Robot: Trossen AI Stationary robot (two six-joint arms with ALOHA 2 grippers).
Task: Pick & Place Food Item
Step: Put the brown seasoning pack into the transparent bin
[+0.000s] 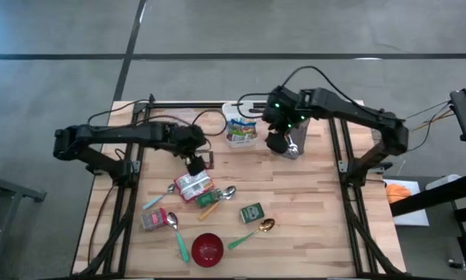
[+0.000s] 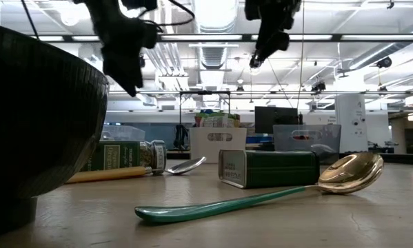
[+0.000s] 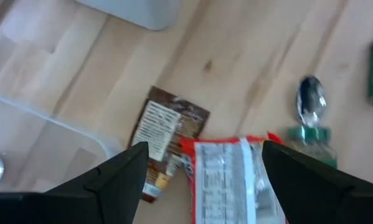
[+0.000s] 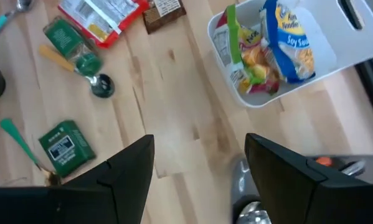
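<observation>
Wooden table point(image 1: 310, 194), red packet point(image 1: 192, 187) just beneath open left claw point(image 1: 194, 166).

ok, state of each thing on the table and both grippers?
left gripper: open, above the red packet
right gripper: open, empty, near the white bin
red packet: flat on the table, not gripped
brown packet: flat, beside the red packet
white bin: upright, holding snack packs
red bowl: upright, looks empty
green tin: on its side
spice jar: on its side
</observation>
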